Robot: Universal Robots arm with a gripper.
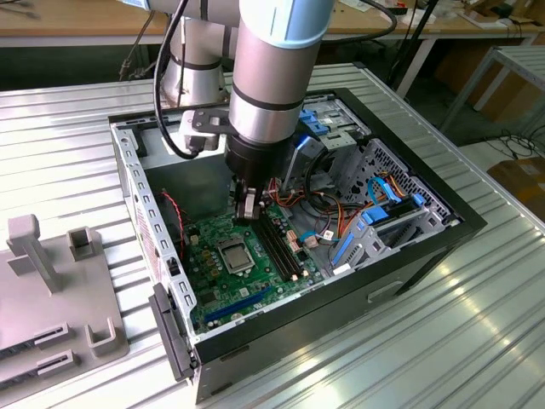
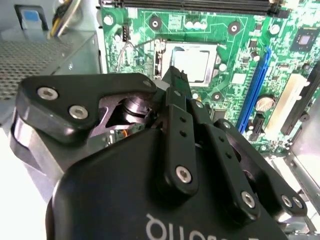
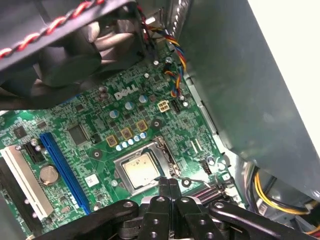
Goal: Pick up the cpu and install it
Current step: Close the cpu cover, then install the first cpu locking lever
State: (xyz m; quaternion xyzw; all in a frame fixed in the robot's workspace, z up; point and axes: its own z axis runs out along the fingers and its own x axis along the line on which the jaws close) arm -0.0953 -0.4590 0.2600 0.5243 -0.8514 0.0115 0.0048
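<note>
in the socket (image 3: 165,151), the cpu (image 3: 139,168)

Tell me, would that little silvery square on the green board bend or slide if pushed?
Likely stiff: the cpu looks like a flat metal-topped plate. Probably light, being tiny beside the motherboard. Framed by its socket, it shouldn't slide.
</note>
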